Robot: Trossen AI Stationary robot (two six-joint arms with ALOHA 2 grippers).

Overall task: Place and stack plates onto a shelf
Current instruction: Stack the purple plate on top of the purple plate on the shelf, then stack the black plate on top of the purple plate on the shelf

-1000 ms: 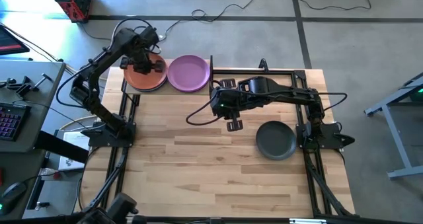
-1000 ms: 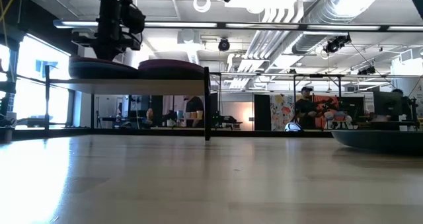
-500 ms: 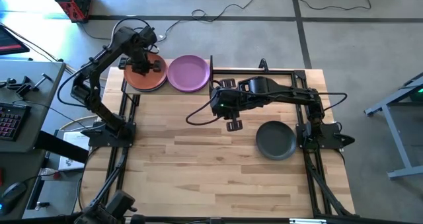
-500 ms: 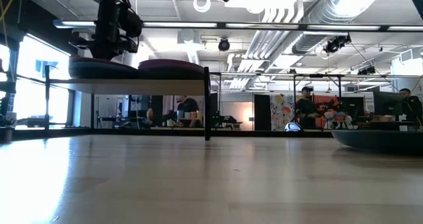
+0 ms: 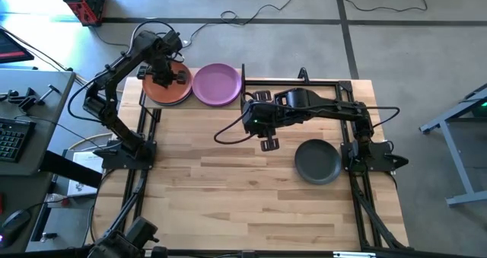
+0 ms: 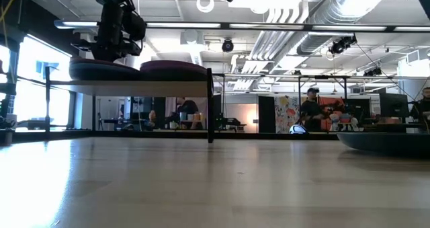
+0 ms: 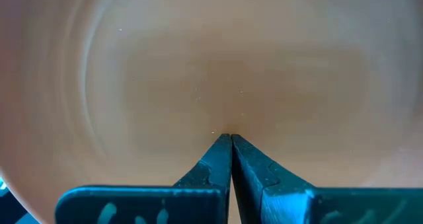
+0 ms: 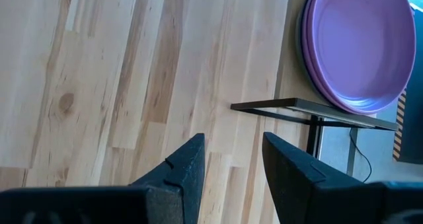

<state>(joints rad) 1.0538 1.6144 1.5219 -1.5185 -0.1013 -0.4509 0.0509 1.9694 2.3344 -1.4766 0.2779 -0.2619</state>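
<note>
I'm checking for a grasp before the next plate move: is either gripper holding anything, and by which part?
Nothing is held. The left gripper is shut empty over the orange plate; the right gripper hangs open above the table.

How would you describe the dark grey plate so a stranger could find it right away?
Start at the big plank-striped wooden table and look to the side where the right arm is mounted. The dark grey plate lies flat there on the bare wood, alone, unlike the orange plate and purple plate up on the shelf.

Two dark jointed arms — black cables, dark fingers.
</note>
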